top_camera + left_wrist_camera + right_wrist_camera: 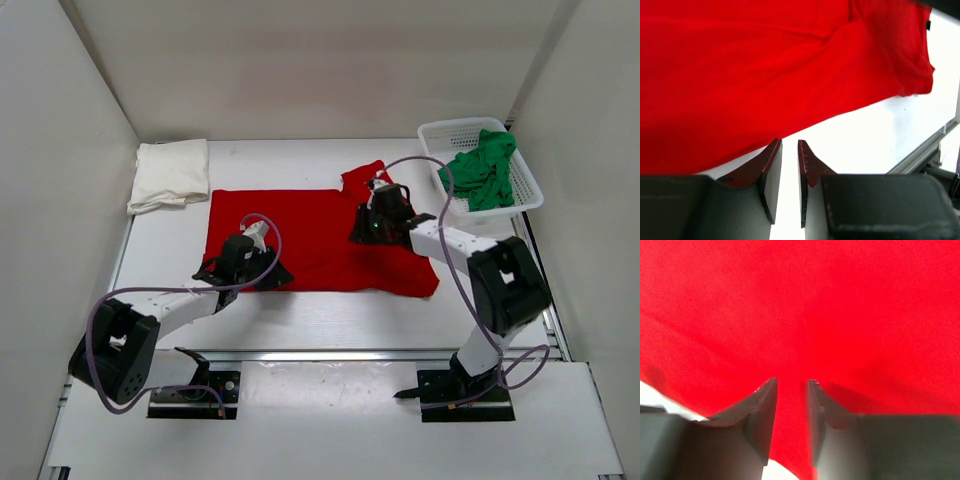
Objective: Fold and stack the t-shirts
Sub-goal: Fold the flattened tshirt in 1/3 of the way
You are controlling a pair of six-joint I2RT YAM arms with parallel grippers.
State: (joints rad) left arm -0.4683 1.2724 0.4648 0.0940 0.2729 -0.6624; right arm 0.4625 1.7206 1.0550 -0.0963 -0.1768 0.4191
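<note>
Cream t-shirt (168, 175) folded, far left; red t-shirt (300, 235) spread flat, unfolded; green t-shirt (485, 170) waiting in basket (432, 130); left gripper (789, 143) slightly apart, empty; right gripper (791, 381) apart over red cloth

Red shirt (310, 235) of matt cloth; table (170, 262) smooth, white

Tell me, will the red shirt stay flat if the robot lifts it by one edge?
Probably not. The red shirt lies creased, one corner bunched up, so it would likely droop. It looks thin, so probably light. Pushed, it may wrinkle rather than slide whole.
</note>
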